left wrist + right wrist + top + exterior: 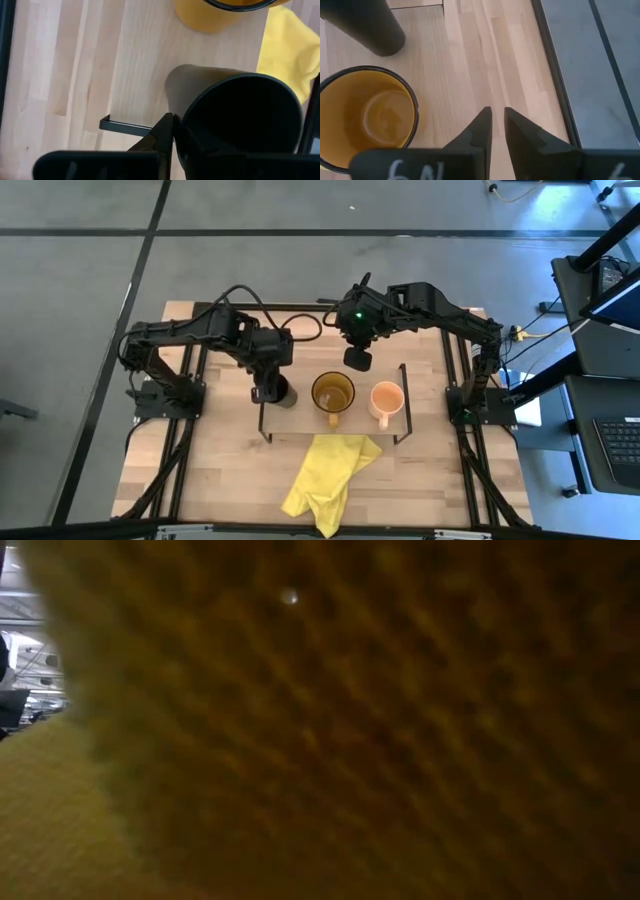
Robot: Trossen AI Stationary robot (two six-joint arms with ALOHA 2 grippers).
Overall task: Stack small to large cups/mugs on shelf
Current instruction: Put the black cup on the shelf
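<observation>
Now, L gripper [268,393] is at the left end of the low light-wood shelf w/ thin black metal end frames [300,418], its dark fingers [160,135] clamped on the rim of the small black cup [283,391], which is tilted toward the L arm. Wider amber translucent handled mug [332,393] sits mid-shelf, just beside the black cup; peach-orange handled mug [386,399] is near the right end, apart from the amber one. R gripper [498,131] hovers above the shelf's back edge, behind the amber mug, fingers nearly together w/ only a narrow gap, holding nothing. Crumpled yellow cloth [327,475] lies on the wooden tabletop [220,470] in front of the shelf & blocks the low view.
</observation>
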